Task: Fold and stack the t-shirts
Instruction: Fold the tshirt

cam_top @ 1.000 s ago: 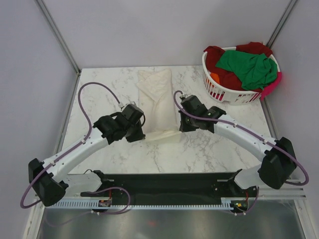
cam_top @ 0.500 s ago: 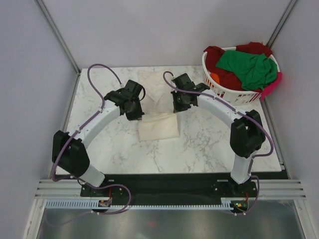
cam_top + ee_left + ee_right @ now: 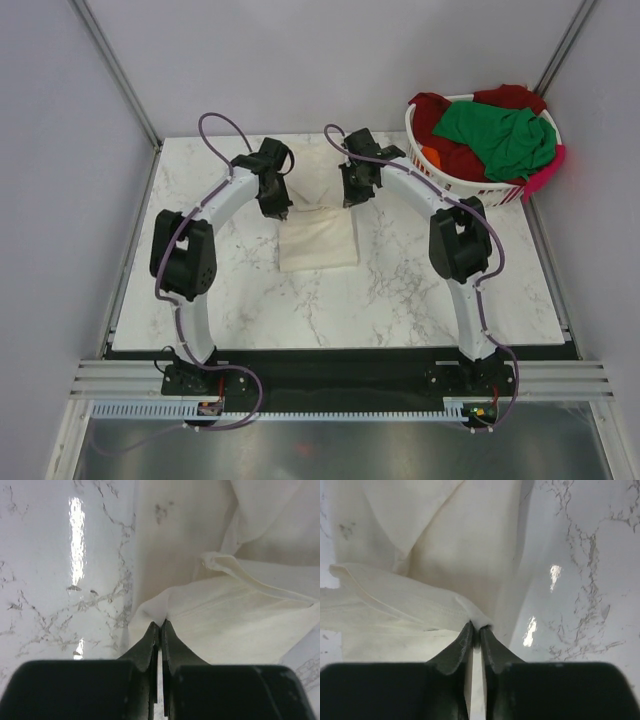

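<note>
The cream t-shirt point(image 3: 318, 240) lies folded over on the marble table, its near third doubled back toward the far side. My left gripper point(image 3: 281, 208) is shut on the shirt's left corner point(image 3: 157, 615). My right gripper point(image 3: 347, 197) is letting go of the right corner point(image 3: 479, 620). Both are at the hem just above the lower layer of the shirt point(image 3: 200, 535), which also shows in the right wrist view point(image 3: 465, 545). Green point(image 3: 500, 135), dark red point(image 3: 435, 115), orange point(image 3: 430, 155) and pink point(image 3: 548, 172) shirts sit in the basket.
The white slatted laundry basket point(image 3: 450, 190) stands at the table's far right corner. The marble table point(image 3: 400, 290) stretches toward the near edge. Grey walls enclose the back and sides.
Both grippers carried the shirt's near hem away from the arm bases toward the far side, folding the near third of the long shirt over. The arms are stretched out further.
</note>
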Robot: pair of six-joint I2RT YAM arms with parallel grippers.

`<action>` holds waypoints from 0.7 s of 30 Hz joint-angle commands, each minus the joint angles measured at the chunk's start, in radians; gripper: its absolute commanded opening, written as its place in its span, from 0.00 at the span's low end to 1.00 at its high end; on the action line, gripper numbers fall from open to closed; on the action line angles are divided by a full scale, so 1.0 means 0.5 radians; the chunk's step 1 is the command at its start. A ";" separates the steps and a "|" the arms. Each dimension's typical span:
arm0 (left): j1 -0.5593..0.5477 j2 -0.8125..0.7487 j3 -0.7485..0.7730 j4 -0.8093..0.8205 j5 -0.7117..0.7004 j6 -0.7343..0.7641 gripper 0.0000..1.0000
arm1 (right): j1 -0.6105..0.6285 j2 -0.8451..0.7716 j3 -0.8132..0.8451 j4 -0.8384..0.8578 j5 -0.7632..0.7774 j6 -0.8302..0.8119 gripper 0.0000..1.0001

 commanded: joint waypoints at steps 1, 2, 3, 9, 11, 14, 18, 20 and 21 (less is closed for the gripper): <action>0.075 0.183 0.170 0.028 0.053 0.133 0.02 | -0.028 0.164 0.171 -0.051 0.030 0.006 0.20; 0.087 0.293 0.258 0.028 0.071 0.148 0.02 | -0.037 0.195 0.205 -0.058 0.036 0.037 0.49; 0.127 0.361 0.311 0.025 0.092 0.157 0.03 | -0.044 0.226 0.229 -0.058 0.046 0.043 0.64; 0.244 0.665 0.753 0.024 0.457 0.274 0.56 | -0.120 0.297 0.518 -0.153 0.195 0.040 0.90; 0.241 0.647 0.826 0.024 0.494 0.329 0.80 | -0.117 0.208 0.478 -0.153 0.269 0.034 0.91; 0.250 0.512 0.808 0.024 0.363 0.347 0.92 | -0.099 -0.006 0.313 -0.131 0.334 0.009 0.93; 0.247 0.263 0.683 0.028 0.310 0.317 0.92 | -0.034 -0.375 -0.056 0.086 0.251 -0.043 0.96; 0.201 0.101 0.523 0.034 0.268 0.286 0.88 | 0.008 -0.449 -0.252 0.172 0.126 -0.058 0.96; 0.177 0.052 0.389 0.037 0.246 0.274 0.87 | 0.015 -0.470 -0.337 0.236 0.022 -0.058 0.94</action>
